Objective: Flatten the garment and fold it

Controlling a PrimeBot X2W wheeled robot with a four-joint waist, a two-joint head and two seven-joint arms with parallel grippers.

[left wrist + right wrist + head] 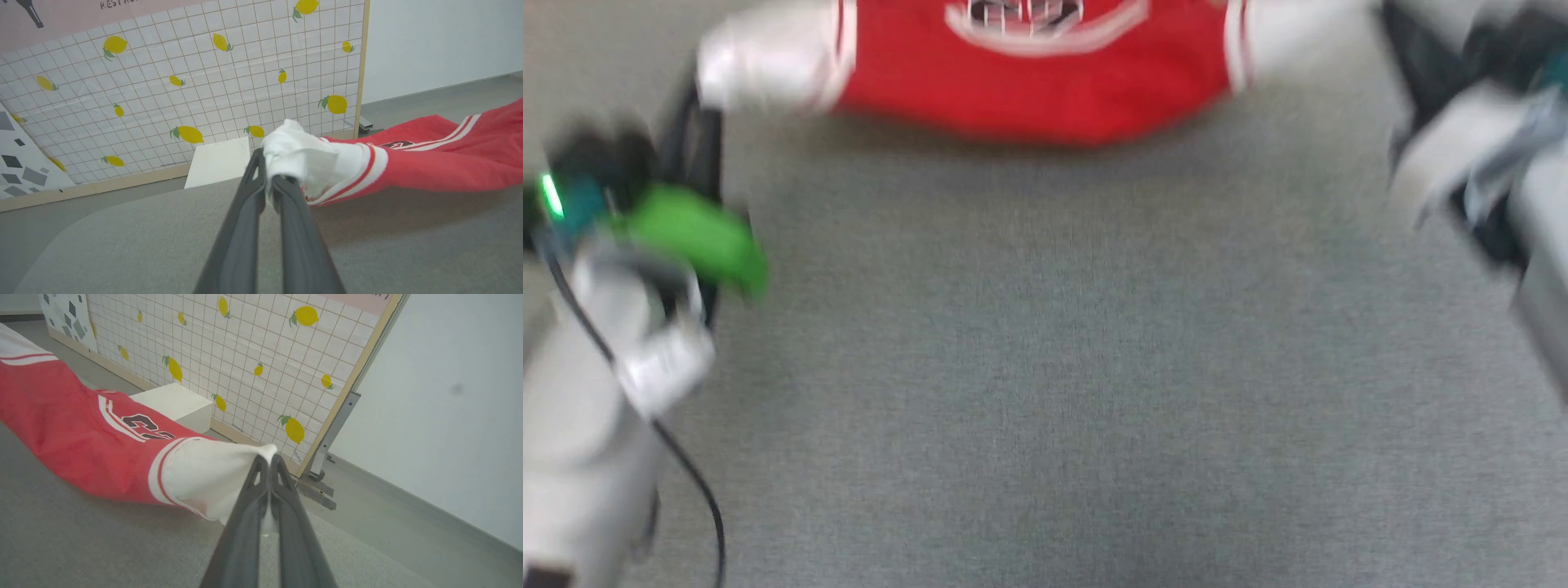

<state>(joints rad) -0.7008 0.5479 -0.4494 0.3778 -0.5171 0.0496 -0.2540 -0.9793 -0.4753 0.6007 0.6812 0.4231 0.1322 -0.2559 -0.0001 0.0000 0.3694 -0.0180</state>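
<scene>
head view, blurred: the red t-shirt [1029, 90] stretches across the top of the frame. its long axis runs left to right from one white sleeve [760, 61] to the other, print side up, and its lower edge sags toward the grey bench [1045, 367].

left wrist view: the left claw [267, 171] is pinched tight on the bunched white sleeve at frame centre. the red body trails off to the right, seemingly just off the bench, with a shadow beneath.

right wrist view: the right claw [267, 461] is clamped on the other sleeve's tip, and the body runs toward the upper left.

as i read it, the spreading is under way. the shirt is not yet laid flat, and no fold has been made.
</scene>
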